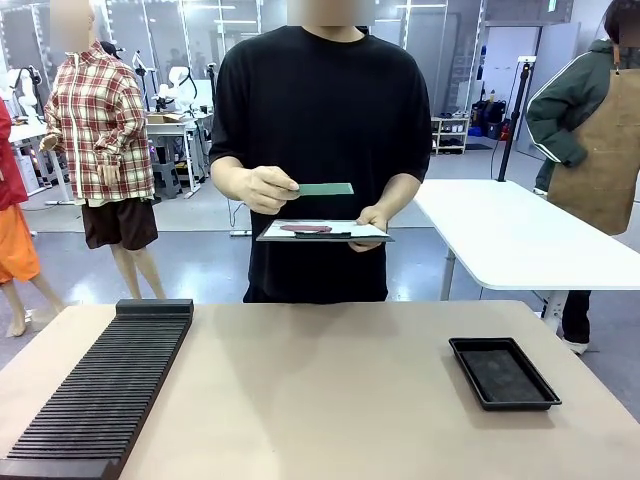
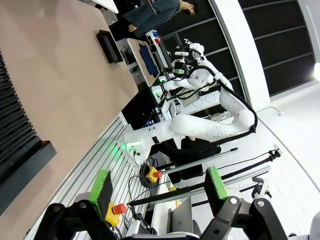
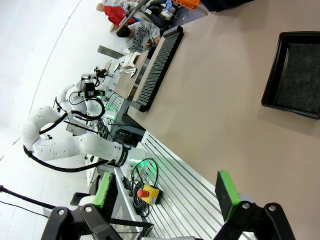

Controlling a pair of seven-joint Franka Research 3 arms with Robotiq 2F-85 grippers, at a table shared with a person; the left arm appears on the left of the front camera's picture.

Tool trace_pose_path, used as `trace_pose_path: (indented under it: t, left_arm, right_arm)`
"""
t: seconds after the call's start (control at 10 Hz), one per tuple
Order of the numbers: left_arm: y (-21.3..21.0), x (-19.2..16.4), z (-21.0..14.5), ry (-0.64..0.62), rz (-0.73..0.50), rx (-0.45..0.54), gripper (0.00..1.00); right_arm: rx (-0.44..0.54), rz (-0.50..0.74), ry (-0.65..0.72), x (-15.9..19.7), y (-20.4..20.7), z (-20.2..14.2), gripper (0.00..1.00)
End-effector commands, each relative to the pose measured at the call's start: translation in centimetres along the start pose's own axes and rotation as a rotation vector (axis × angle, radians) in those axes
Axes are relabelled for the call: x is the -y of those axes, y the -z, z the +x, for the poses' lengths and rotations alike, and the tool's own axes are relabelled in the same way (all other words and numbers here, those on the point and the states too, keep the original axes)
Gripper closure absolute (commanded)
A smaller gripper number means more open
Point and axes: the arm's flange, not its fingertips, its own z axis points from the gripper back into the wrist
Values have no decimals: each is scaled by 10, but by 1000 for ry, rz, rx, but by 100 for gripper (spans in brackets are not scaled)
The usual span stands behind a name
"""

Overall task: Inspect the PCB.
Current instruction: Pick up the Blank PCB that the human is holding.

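While the person holds the PCB [image 1: 326,188] in one hand [image 1: 262,187] above a dark clipboard [image 1: 323,231] in the front view, the left wrist view finds the left end effector [image 2: 160,190] spread wide and empty; the right wrist view, the right end effector [image 3: 166,191] likewise.

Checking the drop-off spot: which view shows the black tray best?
Front view: the black tray shows whole. The right wrist view has it larger but cut by the edge; the left wrist view, small and far.
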Motion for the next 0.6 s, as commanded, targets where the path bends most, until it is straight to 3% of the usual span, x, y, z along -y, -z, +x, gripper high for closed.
trace_pose_path:
  t: [0.0, 0.5]
  left_arm:
    - [-1, 1, 0, 5, 3, 4, 5]
    - [-1, 1, 0, 5, 3, 4, 5]
  right_arm:
    - [11, 8, -21, -1, -2, 2, 0]
    - [11, 8, -21, -1, -2, 2, 0]
